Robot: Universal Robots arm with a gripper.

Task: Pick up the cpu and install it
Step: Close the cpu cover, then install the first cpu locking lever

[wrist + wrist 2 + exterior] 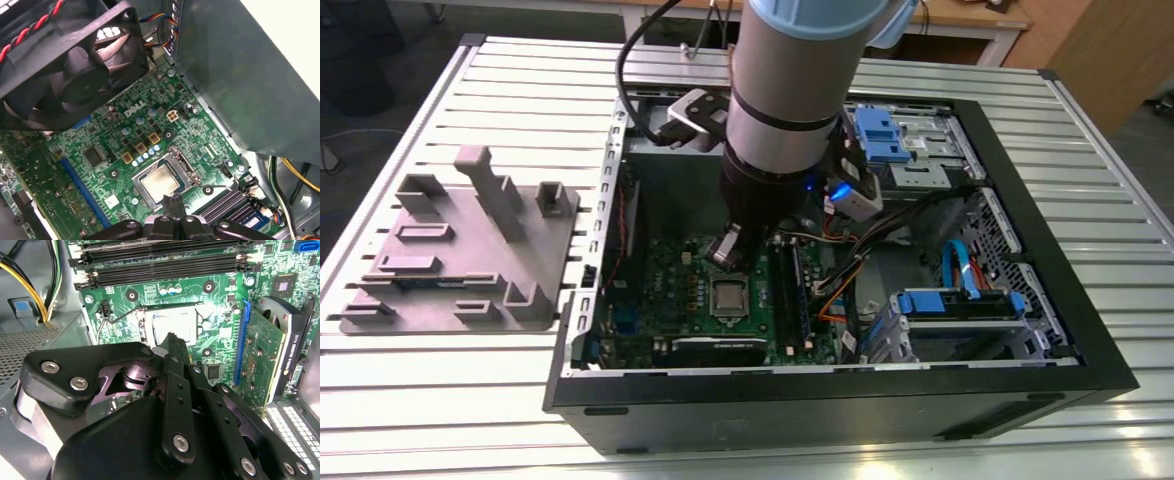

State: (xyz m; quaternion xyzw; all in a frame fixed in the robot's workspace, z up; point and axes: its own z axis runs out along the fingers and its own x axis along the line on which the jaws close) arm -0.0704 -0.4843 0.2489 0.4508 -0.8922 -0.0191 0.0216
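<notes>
My tool (173, 201), fingers pressed together and empty, hangs just above the cpu (160, 181), which lies flat in the socket (186, 167) on the motherboard (200, 135), so placing looks done, though I cannot tell whether it is latched.

Slatted metal table (440, 400) bears a grey tray (440, 300) (upright posts); beside it, open computer case (827, 395).

Tray (454, 255): grey, upright posts, at the edge of the worktop (520, 90), the exterior view's left.
Case (854, 398): black, open, just beside my tray.
Motherboard (678, 272): green, inside the case.
Fan (75, 80): black, at the motherboard's edge.
</notes>
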